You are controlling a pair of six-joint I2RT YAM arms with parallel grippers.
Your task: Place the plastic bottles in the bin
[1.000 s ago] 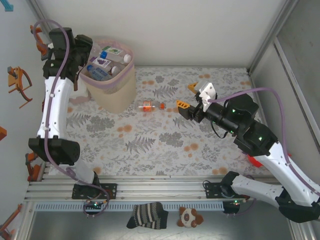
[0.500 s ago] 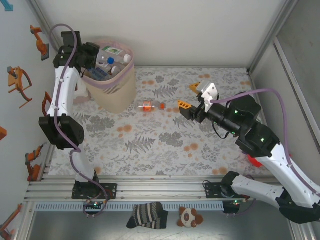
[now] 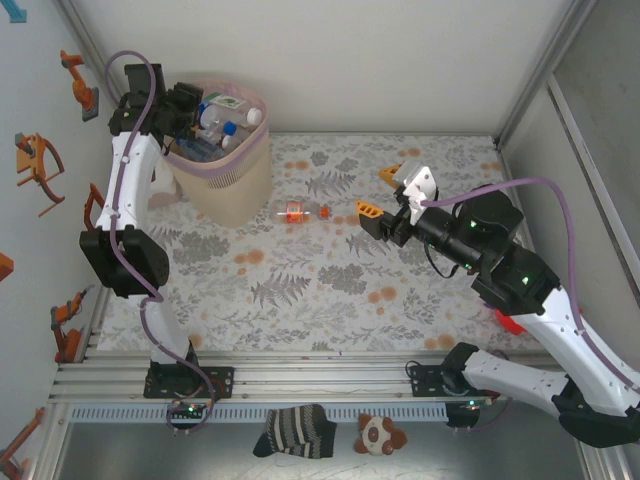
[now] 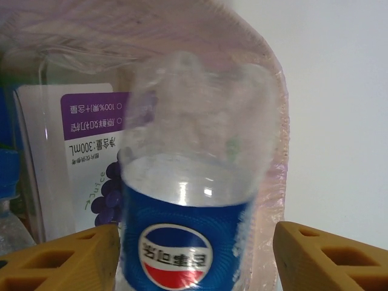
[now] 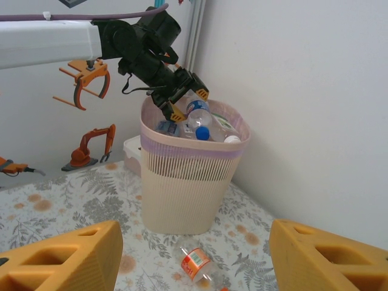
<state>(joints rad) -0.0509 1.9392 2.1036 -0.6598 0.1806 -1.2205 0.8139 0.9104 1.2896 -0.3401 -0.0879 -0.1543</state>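
Pink bag (image 4: 274, 121) shows behind my left gripper (image 5: 188, 104), which hangs over the bin (image 3: 225, 190) at the far left. Its jaws are spread wide and the blue-labelled bottle (image 4: 182, 242) sits loose between them, so I judge it is free to drop among the other bottles (image 3: 228, 128). To the right, an orange-labelled bottle (image 3: 297, 211) lies on the table (image 3: 300, 290) near the bin. My right gripper (image 3: 377, 191) hovers beside it, jaws wide apart and empty, ready for this one.

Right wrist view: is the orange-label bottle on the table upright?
No, the bottle lies on its side on the table before the bin.
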